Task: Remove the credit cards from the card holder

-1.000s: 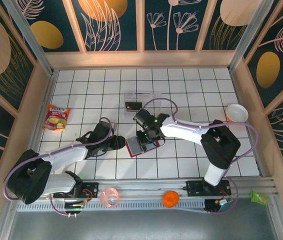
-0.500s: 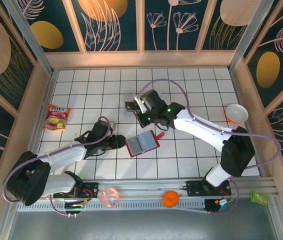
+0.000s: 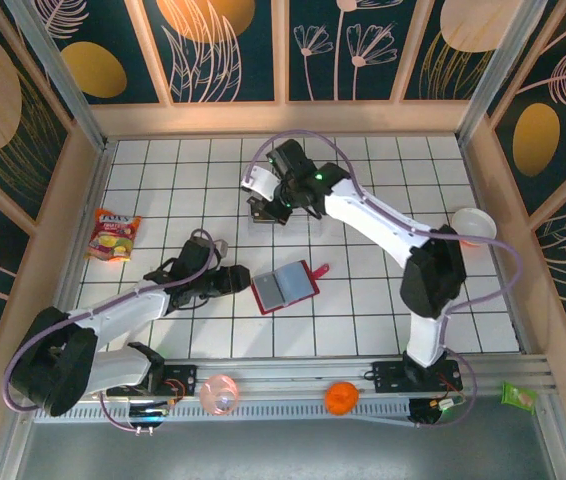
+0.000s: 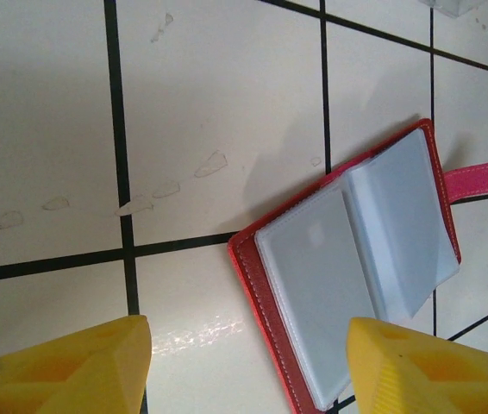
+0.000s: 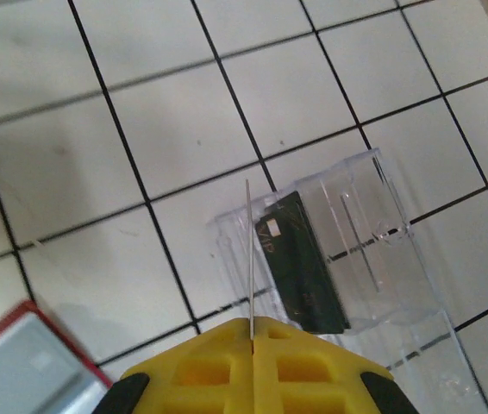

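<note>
Find the card holder (image 3: 285,287) lying open mid-bench (image 3: 353,310), grey-blue pockets up, snap tab toward the right. Log one dark credit card (image 5: 300,263) with a pale mark lying in the clear tray (image 5: 373,233) at far centre. Note the right gripper (image 5: 251,332) above that tray, fingers pressed together on a thin card (image 5: 250,250), seen edge-on as a bare line. Note the left gripper (image 4: 248,362) just beside the holder's left edge, fingers (image 4: 80,362) spread wide, gripping nothing; cannot resolve contact with the red cover.

Judge the task well along: one card in the tray, one pinched above it and not yet released.

Cannot confirm the pockets empty: see pale flat sleeves and no dark edge in the left wrist view, but with the holder's lower corner cut off by frame and finger. Cannot read face or colour of the pinched card. Lose the tray's near edge behind the right fingers.
</note>
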`<action>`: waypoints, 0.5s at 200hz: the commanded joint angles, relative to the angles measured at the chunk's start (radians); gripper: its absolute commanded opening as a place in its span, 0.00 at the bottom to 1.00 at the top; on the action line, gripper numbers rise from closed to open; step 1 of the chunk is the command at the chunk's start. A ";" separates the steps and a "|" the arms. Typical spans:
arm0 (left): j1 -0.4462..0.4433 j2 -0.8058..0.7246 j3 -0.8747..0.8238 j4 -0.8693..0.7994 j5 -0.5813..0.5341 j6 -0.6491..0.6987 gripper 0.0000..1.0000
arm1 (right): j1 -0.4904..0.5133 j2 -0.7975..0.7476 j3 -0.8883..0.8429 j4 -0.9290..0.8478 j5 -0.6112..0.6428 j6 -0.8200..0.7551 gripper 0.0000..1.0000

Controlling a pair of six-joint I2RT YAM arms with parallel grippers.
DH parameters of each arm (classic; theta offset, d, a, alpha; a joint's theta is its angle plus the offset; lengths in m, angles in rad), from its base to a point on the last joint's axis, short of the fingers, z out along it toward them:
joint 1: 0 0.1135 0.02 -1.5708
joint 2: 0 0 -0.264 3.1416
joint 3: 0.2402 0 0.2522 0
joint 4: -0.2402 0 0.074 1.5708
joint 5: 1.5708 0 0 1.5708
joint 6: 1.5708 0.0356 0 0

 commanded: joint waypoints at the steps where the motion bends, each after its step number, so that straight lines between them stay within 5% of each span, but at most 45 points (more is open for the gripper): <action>1: 0.016 -0.029 0.035 -0.063 0.012 -0.002 0.66 | -0.014 0.062 0.090 -0.138 0.004 -0.153 0.00; 100: 0.078 -0.065 0.053 -0.131 0.035 0.009 0.68 | -0.019 0.205 0.224 -0.135 0.090 -0.293 0.00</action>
